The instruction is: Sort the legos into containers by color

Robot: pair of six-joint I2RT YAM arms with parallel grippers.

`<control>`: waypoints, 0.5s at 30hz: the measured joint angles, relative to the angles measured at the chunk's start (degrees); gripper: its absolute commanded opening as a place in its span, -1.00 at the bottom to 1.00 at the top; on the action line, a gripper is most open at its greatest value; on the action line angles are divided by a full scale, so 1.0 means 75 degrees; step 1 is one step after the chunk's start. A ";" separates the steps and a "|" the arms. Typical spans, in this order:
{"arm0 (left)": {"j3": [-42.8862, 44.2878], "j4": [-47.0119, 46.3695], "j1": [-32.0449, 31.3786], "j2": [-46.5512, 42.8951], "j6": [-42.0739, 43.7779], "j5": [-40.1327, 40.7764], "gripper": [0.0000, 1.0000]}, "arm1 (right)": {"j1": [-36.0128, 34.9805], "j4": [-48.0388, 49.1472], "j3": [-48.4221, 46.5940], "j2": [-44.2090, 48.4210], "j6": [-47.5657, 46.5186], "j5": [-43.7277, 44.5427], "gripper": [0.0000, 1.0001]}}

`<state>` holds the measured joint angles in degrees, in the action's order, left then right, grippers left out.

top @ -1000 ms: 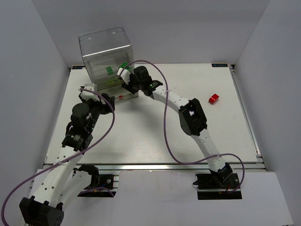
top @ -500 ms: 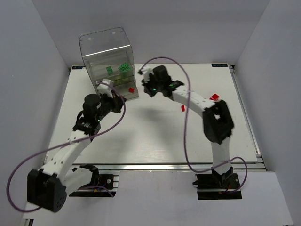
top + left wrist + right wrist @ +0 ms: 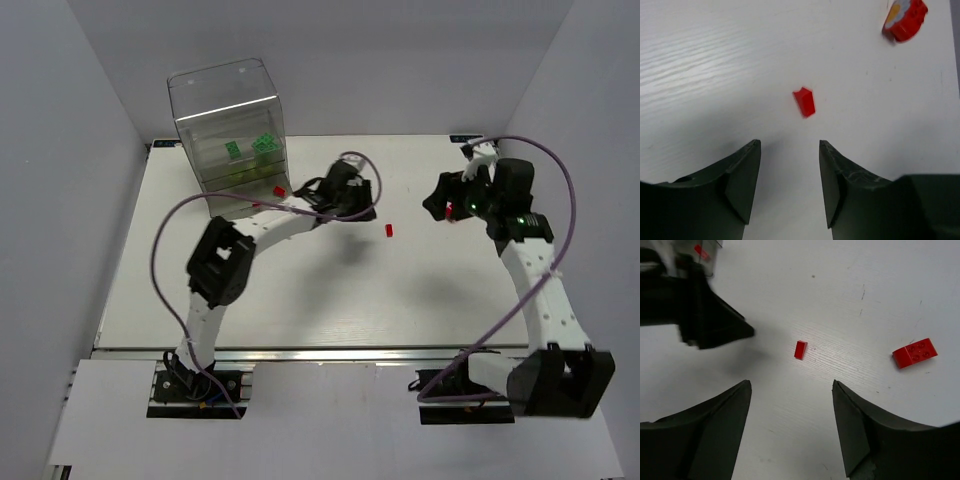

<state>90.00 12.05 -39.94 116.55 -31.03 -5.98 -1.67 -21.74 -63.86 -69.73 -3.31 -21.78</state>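
Note:
The clear cabinet (image 3: 225, 115) stands at the far left with green bricks (image 3: 264, 143) in a tier and a red brick (image 3: 279, 189) at its foot. A small red brick (image 3: 388, 230) lies mid-table; it shows just ahead of my jaws in the left wrist view (image 3: 804, 101) and in the right wrist view (image 3: 800, 349). A larger red brick (image 3: 915, 353) lies to its right and also shows in the left wrist view (image 3: 905, 17). My left gripper (image 3: 366, 211) (image 3: 789, 150) is open and empty, left of the small brick. My right gripper (image 3: 433, 208) (image 3: 790, 386) is open and empty, hovering right of it.
The left gripper shows as a dark blurred shape (image 3: 702, 315) in the right wrist view, with the cabinet's corner (image 3: 710, 247) behind it. A purple cable (image 3: 160, 250) loops over the table's left half. Walls close off the back and both sides.
Both grippers have left the cabinet front. The left one has swung right toward the small red brick; the right one has swung to the right side. The small red brick now lies on the table.

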 measured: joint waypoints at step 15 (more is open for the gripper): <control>0.4666 0.2550 -0.1504 0.3687 -0.0848 0.3424 0.64 | 0.1716 0.0105 0.1227 0.1271 0.0452 -0.1425 0.27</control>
<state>124.99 31.18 -51.22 144.20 -37.39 19.70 11.20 -20.95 -54.65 -60.20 0.08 -32.47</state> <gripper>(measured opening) 0.840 0.637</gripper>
